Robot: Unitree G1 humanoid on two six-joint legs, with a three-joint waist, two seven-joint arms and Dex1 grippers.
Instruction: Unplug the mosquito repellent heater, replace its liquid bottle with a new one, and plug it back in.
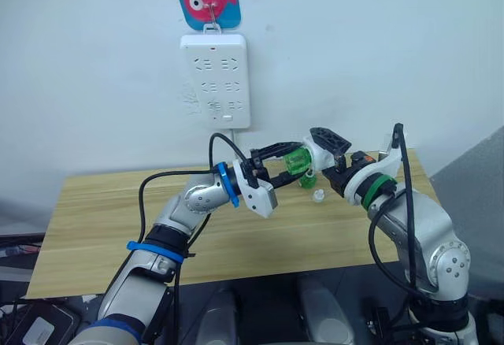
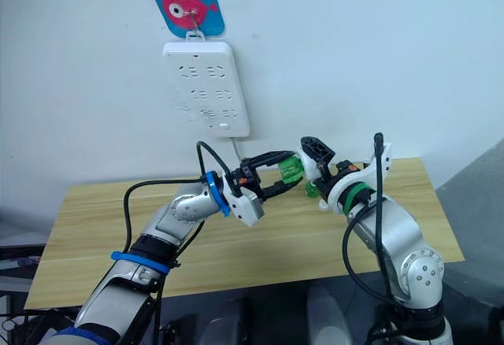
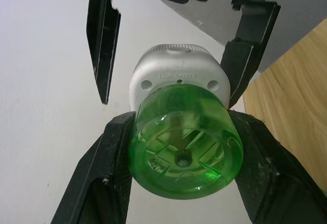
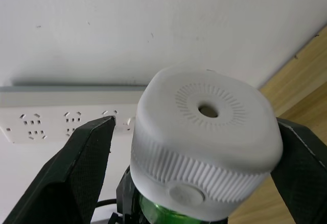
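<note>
- Mosquito repellent heater (image 4: 207, 139) is sitting unplugged, held in the air between both arms, above the wooden surface (image 1: 102, 227) and below the wall power strip (image 1: 215, 79).
- Left claw (image 3: 179, 147) is clamping the green liquid bottle (image 3: 182, 142) by its sides; bottle looks joined to the heater's underside.
- Right claw (image 4: 194, 152): fingers are flanking the white heater body. In the right wrist view there's a gap on one side, so I can't tell if it's clenching or just bracketing.
- Risk 1: if the right claw isn't gripping firmly, the heater will prob. be spinning along with the bottle during unscrewing, w/ no separation.
- Risk 2: smooth rounded bottle could be slipping between the left fingers, dropping bottle + heater onto the surface.
- Risk 3: pulling off-axis could be jamming the thread or spilling liquid.
- Contents: the bottle is reading as translucent green; fill level can't be judged.
- Another small green bottle (image 1: 308, 179) and a small clear cap-like piece (image 1: 318, 196) are lying on the surface just under the claws; contents too small to tell.
</note>
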